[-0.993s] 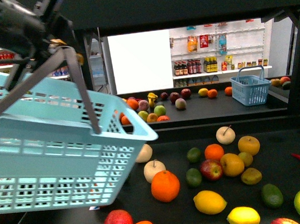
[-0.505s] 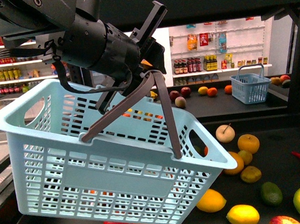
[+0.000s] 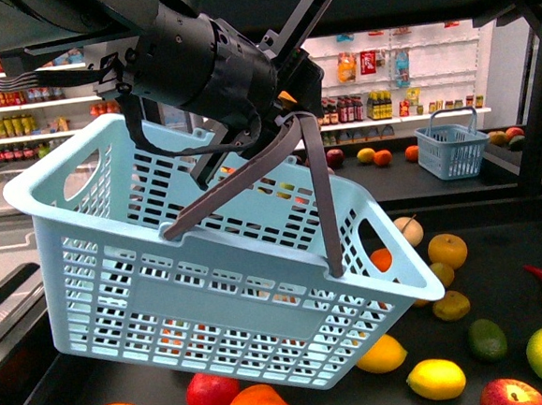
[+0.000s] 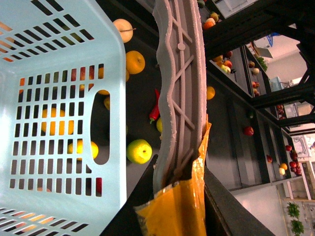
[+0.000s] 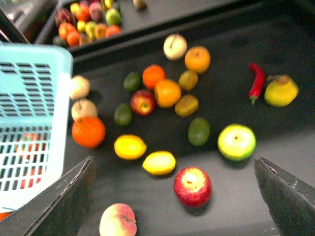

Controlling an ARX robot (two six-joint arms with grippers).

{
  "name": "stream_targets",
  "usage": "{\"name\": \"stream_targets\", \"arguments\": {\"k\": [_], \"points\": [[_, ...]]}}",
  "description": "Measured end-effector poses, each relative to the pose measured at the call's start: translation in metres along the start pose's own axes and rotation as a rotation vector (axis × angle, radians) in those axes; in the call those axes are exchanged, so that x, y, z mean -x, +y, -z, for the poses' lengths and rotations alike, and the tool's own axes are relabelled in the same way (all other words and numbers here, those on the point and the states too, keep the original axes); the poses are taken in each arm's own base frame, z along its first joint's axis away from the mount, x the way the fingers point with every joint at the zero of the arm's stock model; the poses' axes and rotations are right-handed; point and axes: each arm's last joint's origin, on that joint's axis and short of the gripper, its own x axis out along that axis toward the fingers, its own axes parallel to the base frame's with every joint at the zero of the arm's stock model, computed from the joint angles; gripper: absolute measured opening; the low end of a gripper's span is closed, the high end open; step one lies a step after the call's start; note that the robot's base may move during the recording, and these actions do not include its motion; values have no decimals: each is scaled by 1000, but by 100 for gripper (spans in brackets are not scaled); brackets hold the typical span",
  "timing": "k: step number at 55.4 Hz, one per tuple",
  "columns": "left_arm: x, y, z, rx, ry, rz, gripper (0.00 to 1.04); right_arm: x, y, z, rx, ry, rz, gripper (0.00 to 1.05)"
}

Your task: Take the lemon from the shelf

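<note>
The left fingers (image 4: 173, 173) were seen clamped together on the grey handle (image 4: 179, 73) of a light blue basket (image 3: 212, 291), which was held tilted above the near left part of the shelf (image 3: 502, 278). The right fingers (image 5: 69, 196) were spread wide apart and nothing was held between them; in the right wrist view they were poised above the fruit, with no contact made.

The lemon (image 5: 158, 163) was found almost midway below those open fingers, lying on its side on the black deck of the shelf. In the front view the lemon (image 3: 437, 378) was placed near the front edge, to the right of the basket. A deeper yellow oval fruit (image 5: 130, 146) lay just beside it, partly hidden behind the basket in the front view. A red apple (image 5: 192, 186) lay near on the other side, and an avocado (image 5: 199, 131) and a green apple (image 5: 236, 141) were set a little further off.

The lemon was judged to be fairly light and firm, with a smooth rind that could slip, and its oval form was expected to roll if nudged. A hold from above across the narrow middle was thought best, with the pointed ends left free and moderate pressure used. The gap towards the red apple was judged tight for one finger.
</note>
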Motion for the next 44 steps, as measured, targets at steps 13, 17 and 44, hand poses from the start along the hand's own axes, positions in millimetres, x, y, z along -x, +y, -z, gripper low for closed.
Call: {"name": "stream_targets", "arguments": {"k": [13,17,44], "points": [[0,0,0,-6,0,-1,16,-152,-17,16,63,341,-1,97],[0,0,0,-6,0,-1,16,-192,-7,32,102,385,-8,97],[0,0,0,-6,0,-2,15,-294,40,109,110,625,91,97]]}}
